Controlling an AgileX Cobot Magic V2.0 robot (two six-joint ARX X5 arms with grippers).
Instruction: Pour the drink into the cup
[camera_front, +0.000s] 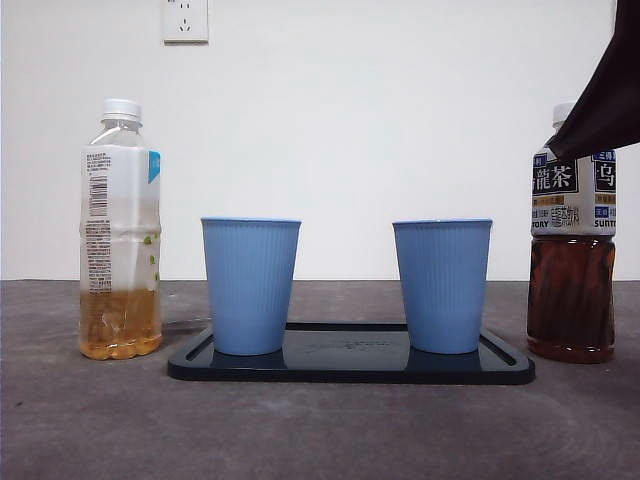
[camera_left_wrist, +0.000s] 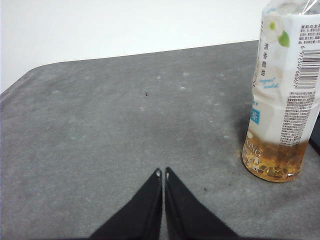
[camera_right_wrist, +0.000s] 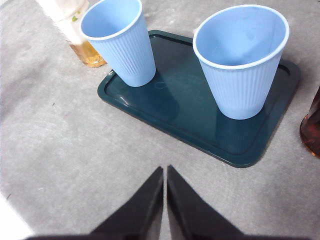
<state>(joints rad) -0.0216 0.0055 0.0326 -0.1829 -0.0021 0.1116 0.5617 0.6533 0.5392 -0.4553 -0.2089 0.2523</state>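
Observation:
Two empty blue ribbed cups stand on a dark tray (camera_front: 350, 372), one at the left (camera_front: 250, 285) and one at the right (camera_front: 442, 285). A capped bottle of pale tea (camera_front: 120, 230), about a quarter full, stands left of the tray. A capped dark oolong tea bottle (camera_front: 571, 240) stands right of it. My left gripper (camera_left_wrist: 162, 172) is shut and empty above the bare table, beside the pale tea bottle (camera_left_wrist: 285, 90). My right gripper (camera_right_wrist: 165, 170) is shut and empty, above the table in front of the tray (camera_right_wrist: 240, 150). An arm shows as a black shape (camera_front: 605, 95) at the top right.
A grey table (camera_front: 320, 430) carries everything. A white wall with a power socket (camera_front: 185, 20) stands behind. In the right wrist view both cups (camera_right_wrist: 120, 42) (camera_right_wrist: 240, 60) stand upright on the tray, and the dark bottle's edge (camera_right_wrist: 312, 125) shows at the side.

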